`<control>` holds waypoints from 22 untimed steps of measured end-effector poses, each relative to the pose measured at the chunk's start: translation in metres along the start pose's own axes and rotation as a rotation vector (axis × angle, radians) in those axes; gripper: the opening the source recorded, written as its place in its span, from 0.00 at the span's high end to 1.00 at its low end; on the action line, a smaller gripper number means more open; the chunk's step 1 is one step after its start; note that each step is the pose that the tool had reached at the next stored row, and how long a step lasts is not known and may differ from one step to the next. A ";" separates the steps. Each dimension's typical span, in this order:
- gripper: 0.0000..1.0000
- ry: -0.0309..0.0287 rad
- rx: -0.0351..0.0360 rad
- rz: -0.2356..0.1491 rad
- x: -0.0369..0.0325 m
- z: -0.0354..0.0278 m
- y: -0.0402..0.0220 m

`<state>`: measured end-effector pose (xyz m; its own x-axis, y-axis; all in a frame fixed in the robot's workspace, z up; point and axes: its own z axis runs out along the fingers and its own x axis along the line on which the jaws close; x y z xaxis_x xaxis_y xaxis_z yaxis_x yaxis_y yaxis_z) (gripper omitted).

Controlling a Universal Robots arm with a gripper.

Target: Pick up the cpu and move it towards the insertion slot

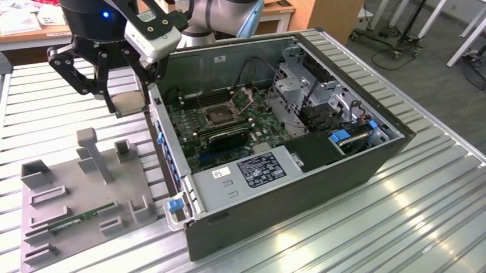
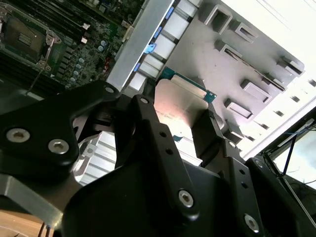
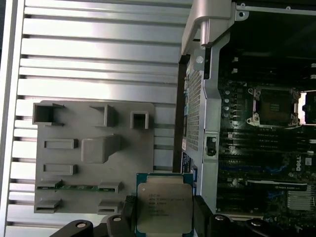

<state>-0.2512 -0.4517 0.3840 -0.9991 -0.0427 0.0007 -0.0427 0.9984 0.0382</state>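
Note:
My gripper (image 1: 127,106) is shut on the cpu (image 1: 130,101), a thin square chip with a silver-grey top, and holds it in the air. It hangs above the slatted table, between the grey holder plate and the open computer case. In both wrist views the cpu (image 3: 164,205) (image 2: 180,106) sits clamped between the two black fingers (image 3: 203,213). The insertion slot (image 1: 220,115) is a dark square socket with a silver bracket on the motherboard inside the case, toward the exterior view's right of the gripper. It also shows in both wrist views (image 3: 274,105) (image 2: 23,32).
A grey holder plate (image 1: 79,193) with raised blocks lies at the exterior view's left, with a green memory stick (image 1: 76,218) in one of its holders. The case wall (image 1: 171,153) stands between the gripper and the motherboard. Drive cages and cables fill the case's far side.

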 end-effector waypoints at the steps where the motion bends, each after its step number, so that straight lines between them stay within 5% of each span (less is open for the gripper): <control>1: 0.45 0.0000 0.0000 0.000 -0.0014 0.0000 -0.0001; 22: 0.45 0.0001 0.0001 0.000 -0.0270 -0.0001 -0.0011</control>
<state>-0.2242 -0.4517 0.3840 -0.9991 -0.0427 0.0008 -0.0427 0.9984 0.0382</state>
